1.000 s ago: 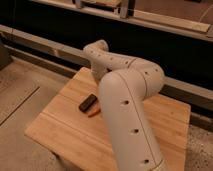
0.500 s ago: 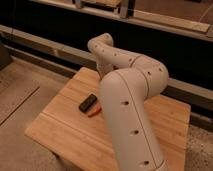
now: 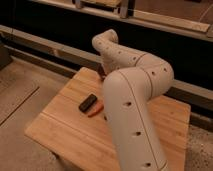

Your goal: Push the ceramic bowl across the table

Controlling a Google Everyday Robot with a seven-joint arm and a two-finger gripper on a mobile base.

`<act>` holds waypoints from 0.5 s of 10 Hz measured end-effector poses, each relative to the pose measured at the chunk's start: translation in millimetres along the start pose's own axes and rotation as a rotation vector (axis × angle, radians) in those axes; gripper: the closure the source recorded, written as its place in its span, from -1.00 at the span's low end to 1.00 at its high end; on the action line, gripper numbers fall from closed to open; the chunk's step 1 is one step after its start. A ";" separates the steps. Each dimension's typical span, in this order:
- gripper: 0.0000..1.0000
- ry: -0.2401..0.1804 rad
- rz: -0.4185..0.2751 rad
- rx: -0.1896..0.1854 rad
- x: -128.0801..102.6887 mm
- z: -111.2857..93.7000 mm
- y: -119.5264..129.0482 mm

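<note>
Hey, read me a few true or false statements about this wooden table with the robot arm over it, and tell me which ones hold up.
1. The table is made of light wooden planks. True.
2. A dark rectangular object lies on it beside a small orange item. True.
3. The ceramic bowl sits in plain view at the table's near left corner. False: no bowl shows, and the arm hides much of the tabletop.
4. The hand hangs open over the floor left of the table. False: it is shut, at the table's far edge, mostly hidden behind the arm.
</note>
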 end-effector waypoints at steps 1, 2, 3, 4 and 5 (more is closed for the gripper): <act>1.00 -0.008 -0.013 -0.006 2.2 -1.8 14.9; 1.00 -0.012 -0.021 -0.010 3.7 -3.2 24.9; 1.00 -0.016 -0.023 -0.019 6.3 -5.3 34.5; 1.00 -0.012 -0.023 -0.024 9.4 -4.8 38.8; 1.00 -0.005 -0.024 -0.031 12.0 -1.6 42.6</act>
